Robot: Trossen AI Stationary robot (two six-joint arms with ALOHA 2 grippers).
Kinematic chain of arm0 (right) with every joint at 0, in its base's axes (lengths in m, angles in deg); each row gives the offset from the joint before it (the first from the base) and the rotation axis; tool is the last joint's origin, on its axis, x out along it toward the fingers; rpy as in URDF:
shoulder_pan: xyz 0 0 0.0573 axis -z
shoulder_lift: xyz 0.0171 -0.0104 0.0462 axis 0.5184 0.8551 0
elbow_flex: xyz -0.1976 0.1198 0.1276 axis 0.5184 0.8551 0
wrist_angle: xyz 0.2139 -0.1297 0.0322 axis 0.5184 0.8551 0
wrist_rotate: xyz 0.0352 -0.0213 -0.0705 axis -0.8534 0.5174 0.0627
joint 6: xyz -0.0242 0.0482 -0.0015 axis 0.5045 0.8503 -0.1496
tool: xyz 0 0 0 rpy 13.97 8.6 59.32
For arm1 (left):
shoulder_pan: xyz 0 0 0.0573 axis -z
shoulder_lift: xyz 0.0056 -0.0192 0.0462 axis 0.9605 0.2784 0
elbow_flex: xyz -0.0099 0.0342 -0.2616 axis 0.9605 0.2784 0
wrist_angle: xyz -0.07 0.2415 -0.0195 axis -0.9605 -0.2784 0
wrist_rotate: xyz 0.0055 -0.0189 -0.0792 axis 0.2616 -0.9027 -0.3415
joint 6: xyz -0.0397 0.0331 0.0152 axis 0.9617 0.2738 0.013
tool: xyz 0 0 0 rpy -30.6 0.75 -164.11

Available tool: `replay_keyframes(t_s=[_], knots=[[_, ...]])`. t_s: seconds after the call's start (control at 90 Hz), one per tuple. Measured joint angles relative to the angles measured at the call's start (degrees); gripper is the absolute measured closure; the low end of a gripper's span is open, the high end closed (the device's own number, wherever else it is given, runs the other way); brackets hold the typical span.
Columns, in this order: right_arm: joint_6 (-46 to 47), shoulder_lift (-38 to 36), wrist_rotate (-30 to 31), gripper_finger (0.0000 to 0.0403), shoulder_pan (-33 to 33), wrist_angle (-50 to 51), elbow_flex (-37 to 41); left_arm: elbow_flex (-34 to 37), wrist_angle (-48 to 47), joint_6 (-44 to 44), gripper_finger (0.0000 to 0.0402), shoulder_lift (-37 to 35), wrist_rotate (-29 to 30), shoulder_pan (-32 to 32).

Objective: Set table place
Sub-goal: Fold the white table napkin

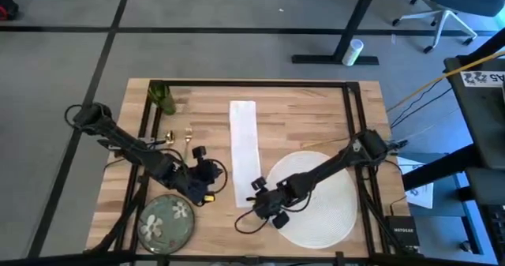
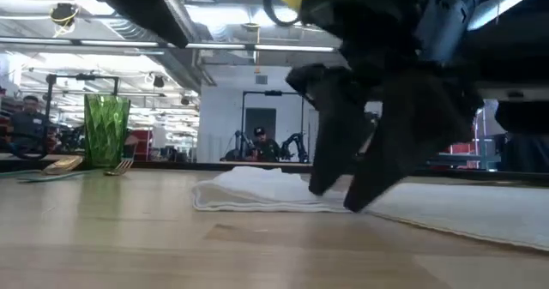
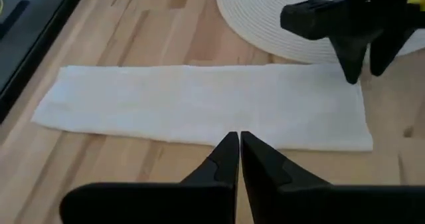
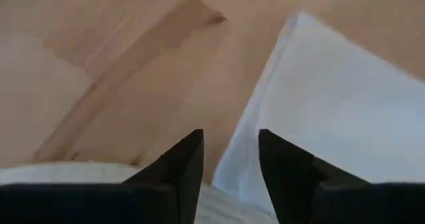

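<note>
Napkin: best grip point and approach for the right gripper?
Judging by the pose, take the napkin at its near short end, by the corner beside the placemat. It lies flat and long on the table, so come straight down and pinch the edge. The right gripper is open over that corner; the left gripper is shut beside the long edge.

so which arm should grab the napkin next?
Right, probably. Its end effector is open, low at the napkin's near corner beside the placemat. The left end effector is shut, short of it.
</note>
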Motion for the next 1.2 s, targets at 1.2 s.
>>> replay_keyframes(t_s=[1.2], knots=[[2.6,1.0,6.0,0.0400,0.1,4.4,-2.4,0.0,-0.4,1.4,0.0402,0.0,0.0,0.9]])
